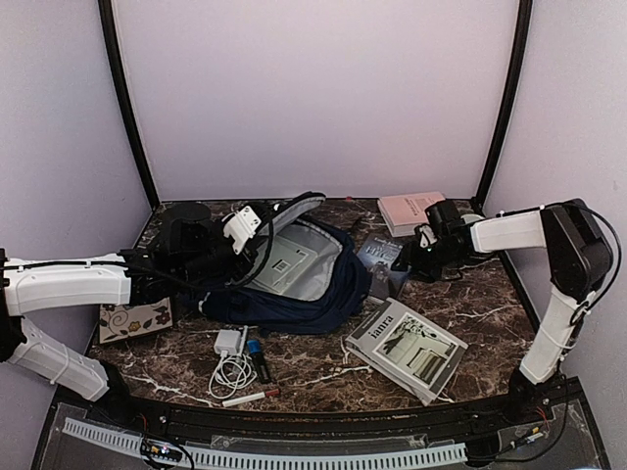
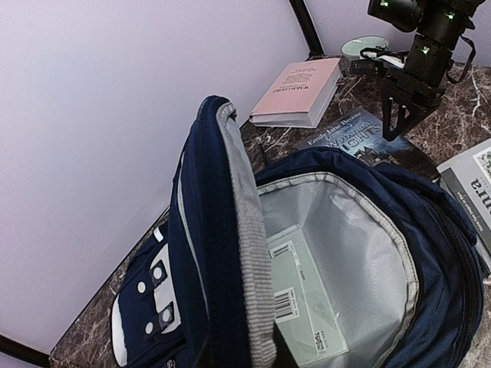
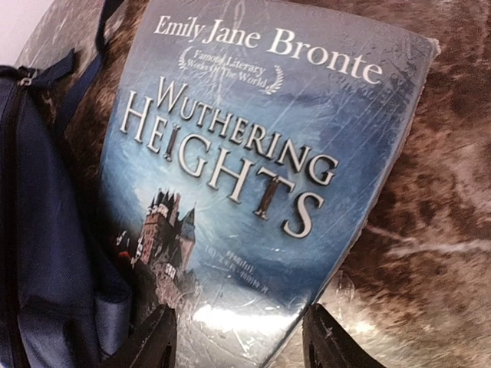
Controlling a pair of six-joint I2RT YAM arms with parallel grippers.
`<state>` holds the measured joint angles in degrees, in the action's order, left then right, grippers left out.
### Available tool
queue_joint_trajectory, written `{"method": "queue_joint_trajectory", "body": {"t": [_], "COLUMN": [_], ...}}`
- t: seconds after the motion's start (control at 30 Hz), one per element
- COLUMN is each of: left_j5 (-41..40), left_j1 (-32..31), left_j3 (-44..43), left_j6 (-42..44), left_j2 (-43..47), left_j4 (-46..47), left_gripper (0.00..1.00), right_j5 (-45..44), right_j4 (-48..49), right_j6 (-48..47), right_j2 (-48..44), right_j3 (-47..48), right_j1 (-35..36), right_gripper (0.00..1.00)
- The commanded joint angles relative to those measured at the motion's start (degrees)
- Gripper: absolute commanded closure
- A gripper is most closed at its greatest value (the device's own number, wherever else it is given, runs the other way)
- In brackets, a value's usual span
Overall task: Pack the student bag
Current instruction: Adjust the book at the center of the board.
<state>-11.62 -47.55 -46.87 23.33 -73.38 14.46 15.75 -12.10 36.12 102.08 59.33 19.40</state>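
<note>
The student bag lies open in the middle of the table, dark navy with a grey lining. A pale green box lies inside it. My left gripper is shut on the bag's upper flap and holds it raised; its fingertips are hidden in the left wrist view. A blue book, "Wuthering Heights", rests against the bag's right side. My right gripper hangs over the book's near corner, jaws apart, one finger on each side of it.
A pink book and a small bowl sit at the back right. A grey book lies front right. A white charger with cable, markers, a pen and a floral card lie front left.
</note>
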Motion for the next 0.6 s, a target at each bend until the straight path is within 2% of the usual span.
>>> {"method": "queue_joint_trajectory", "body": {"t": [0.0, 0.1, 0.2, 0.37, 0.47, 0.57], "left_j5": [-0.4, -0.7, -0.9, -1.3, -1.9, -4.4], "left_j1": [-0.5, -0.4, -0.5, -0.5, -0.4, -0.4], "left_j3": [-2.2, -2.2, -2.2, -2.3, -2.2, -2.4], "left_j6": [0.3, 0.3, 0.4, 0.4, 0.9, 1.9], "left_j2": [1.5, 1.8, 1.9, 1.7, 1.7, 1.4], "left_j4": [5.5, 5.6, 5.7, 5.6, 5.6, 5.8], "left_gripper": [1.0, 1.0, 1.0, 1.0, 1.0, 1.0], "right_j5": [2.4, -3.7, -5.7, -5.3, -3.3, -0.6], "right_j4": [-1.3, -5.7, -7.6, -12.4, -15.0, -13.2], "right_j6": [0.1, -2.1, -3.3, -7.5, -8.4, -7.3], "right_j2": [-3.8, -4.5, -3.6, 4.6, 10.7, 13.6], "right_j3": [2.0, 3.6, 4.8, 14.8, 21.1, 22.2], "right_j1": [1.6, 0.9, -1.5, -6.6, -7.5, -7.5], "right_gripper": [0.43, 0.4, 0.34, 0.26, 0.25, 0.25]}}
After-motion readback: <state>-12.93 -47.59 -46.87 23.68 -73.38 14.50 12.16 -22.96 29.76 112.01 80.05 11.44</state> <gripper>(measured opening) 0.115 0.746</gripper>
